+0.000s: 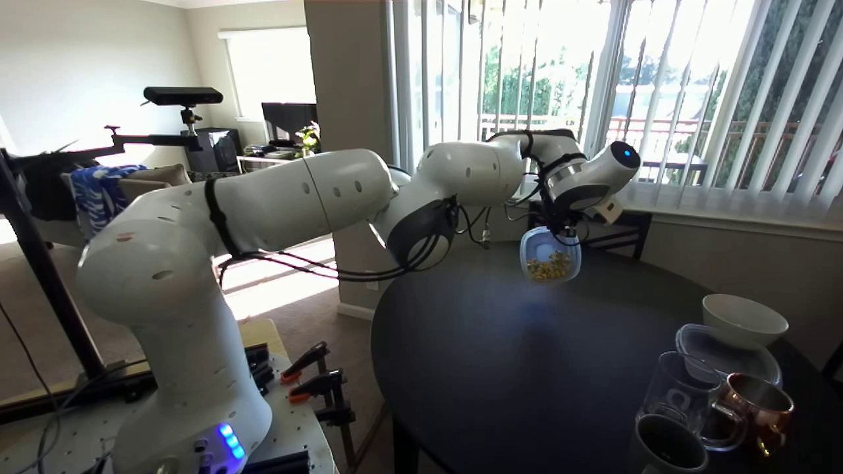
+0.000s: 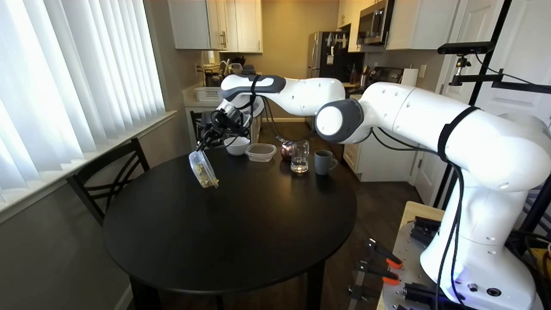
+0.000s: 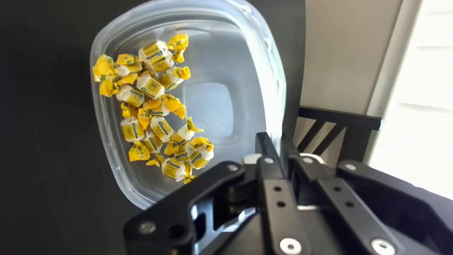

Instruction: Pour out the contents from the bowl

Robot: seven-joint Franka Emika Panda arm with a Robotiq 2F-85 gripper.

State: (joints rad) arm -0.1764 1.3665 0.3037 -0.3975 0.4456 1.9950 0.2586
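Note:
The bowl is a clear, whitish plastic one with a rounded-square rim, seen in both exterior views and in the wrist view. My gripper is shut on its rim wall, one finger inside and one outside; the gripper also shows in both exterior views. The bowl hangs tilted steeply above the table. The contents are several yellow-and-white wrapped candies, gathered against the low side, away from the gripper. In an exterior view some candies lie at the lower rim.
A dark round table lies below. Along one side stand a white round bowl, a second clear container, a copper mug, a glass mug and a grey mug. A dark chair stands at the table's window side.

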